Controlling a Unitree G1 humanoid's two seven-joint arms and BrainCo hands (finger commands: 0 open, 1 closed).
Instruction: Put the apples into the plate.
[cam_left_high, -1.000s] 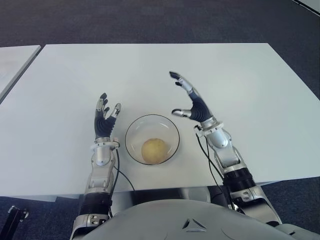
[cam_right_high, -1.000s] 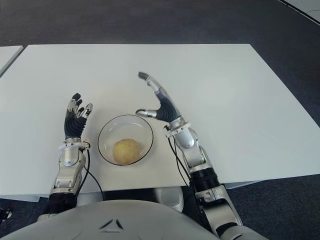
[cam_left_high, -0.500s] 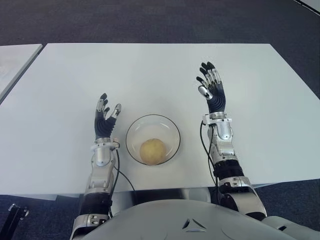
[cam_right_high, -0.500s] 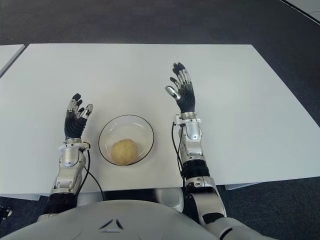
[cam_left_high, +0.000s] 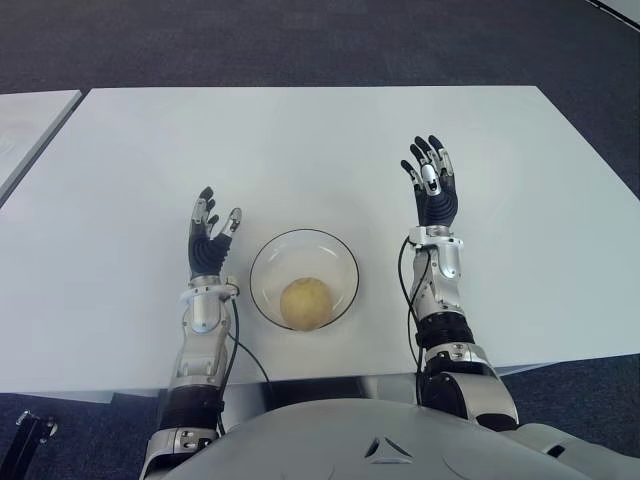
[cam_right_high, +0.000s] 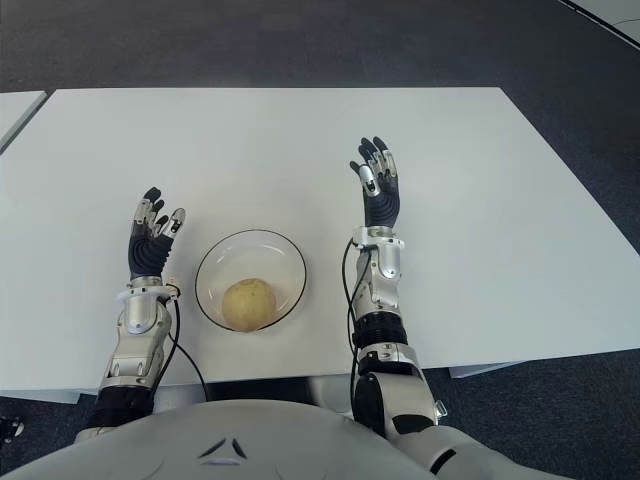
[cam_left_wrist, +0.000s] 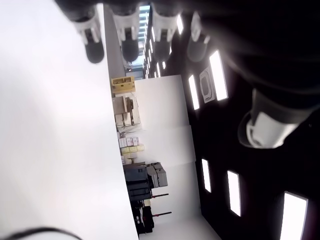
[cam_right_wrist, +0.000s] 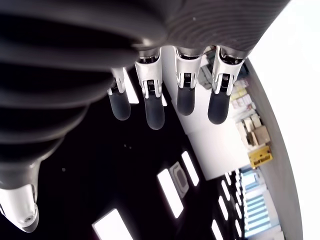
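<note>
A round yellowish apple (cam_left_high: 305, 301) sits in the clear glass plate (cam_left_high: 267, 256) between the empty, splayed left hand (cam_left_high: 209, 240) and right hand (cam_left_high: 432, 192).

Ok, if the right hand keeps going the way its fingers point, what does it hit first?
Nothing, as far as I can see: the right hand points away over bare table, with the bowl and apple off to its left. Its height is unclear.

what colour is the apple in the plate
Pale yellow apple, clearest in the left eye view.
</note>
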